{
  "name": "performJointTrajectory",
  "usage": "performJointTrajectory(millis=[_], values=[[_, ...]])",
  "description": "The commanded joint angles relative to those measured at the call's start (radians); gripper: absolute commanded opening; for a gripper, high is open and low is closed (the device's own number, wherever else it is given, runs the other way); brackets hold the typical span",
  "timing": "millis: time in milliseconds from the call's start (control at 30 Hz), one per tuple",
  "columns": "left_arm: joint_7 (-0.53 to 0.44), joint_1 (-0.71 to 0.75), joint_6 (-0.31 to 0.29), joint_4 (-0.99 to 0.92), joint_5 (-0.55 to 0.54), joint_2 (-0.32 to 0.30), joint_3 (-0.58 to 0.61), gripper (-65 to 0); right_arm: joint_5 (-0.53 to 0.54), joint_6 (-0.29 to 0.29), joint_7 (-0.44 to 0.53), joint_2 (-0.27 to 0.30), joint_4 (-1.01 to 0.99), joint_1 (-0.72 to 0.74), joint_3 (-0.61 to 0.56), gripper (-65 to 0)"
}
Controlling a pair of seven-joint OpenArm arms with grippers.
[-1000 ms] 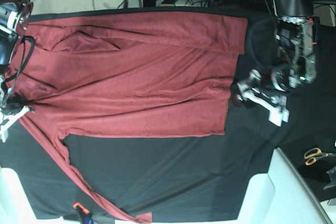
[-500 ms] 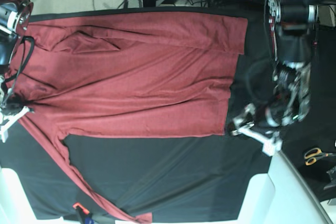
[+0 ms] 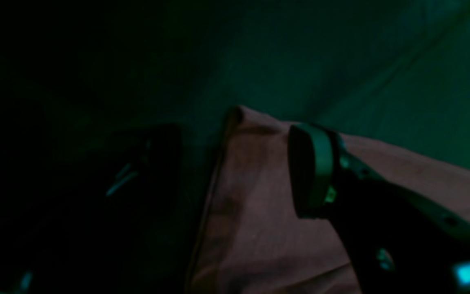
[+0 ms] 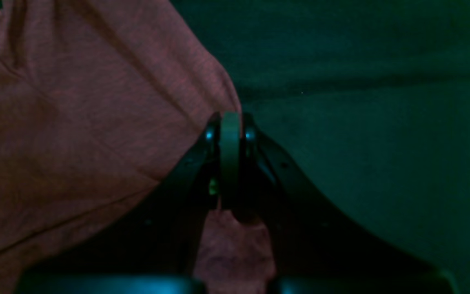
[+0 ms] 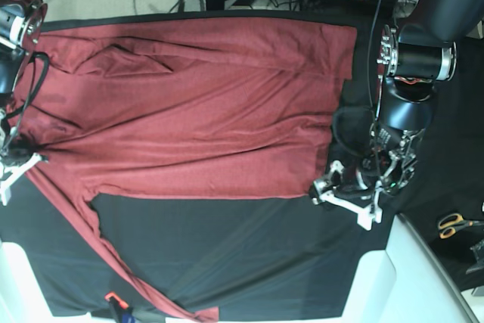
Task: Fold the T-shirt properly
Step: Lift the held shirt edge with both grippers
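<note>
My right gripper is clamped shut on the T-shirt, pinching a fold of red fabric at the shirt's left edge in the base view. My left gripper has its jaws spread apart, one finger over the shirt's bottom-right hem corner, nothing held. The shirt lies spread flat on the black cloth sheet, one long sleeve trailing toward the near edge. Scissors lie far right.
</note>
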Motion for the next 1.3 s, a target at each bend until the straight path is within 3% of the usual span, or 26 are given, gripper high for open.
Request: performJointTrajectory(millis=[0, 67, 133, 333, 767, 1000, 1267], values=[[0.035, -0.013, 0.006, 0.009, -0.002, 0.017, 0.026, -25.0, 0.003, -0.003, 0.02, 0.021, 0.015, 0.027, 0.001, -65.0], [0.032, -0.013, 0.006, 0.009, -0.002, 0.02, 0.043, -25.3, 0.003, -0.003, 0.02, 0.021, 0.015, 0.027, 0.001, -65.0], [0.031, -0.013, 0.006, 0.009, -0.002, 0.022, 0.042, -30.3, 0.003, -0.003, 0.02, 0.021, 0.015, 0.027, 0.001, -65.0], [0.009, -0.013, 0.006, 0.005, -0.002, 0.017, 0.042, -64.5, 0.003, -0.003, 0.02, 0.02, 0.015, 0.027, 0.001, -65.0], [0.005, -0.053, 0.006, 0.04, -0.003, -0.011, 0.049, -65.0, 0.003, -0.003, 0.029, 0.021, 0.023, 0.036, 0.001, -65.0], [0.115, -0.05, 0.006, 0.201, -0.006, -0.031, 0.043, -65.0, 0.003, -0.003, 0.064, 0.02, 0.063, 0.034, 0.001, -65.0], [0.14, -0.053, 0.01, 0.27, -0.008, -0.031, 0.04, -65.0, 0.003, -0.003, 0.07, 0.021, 0.064, 0.063, 0.0, -65.0]])
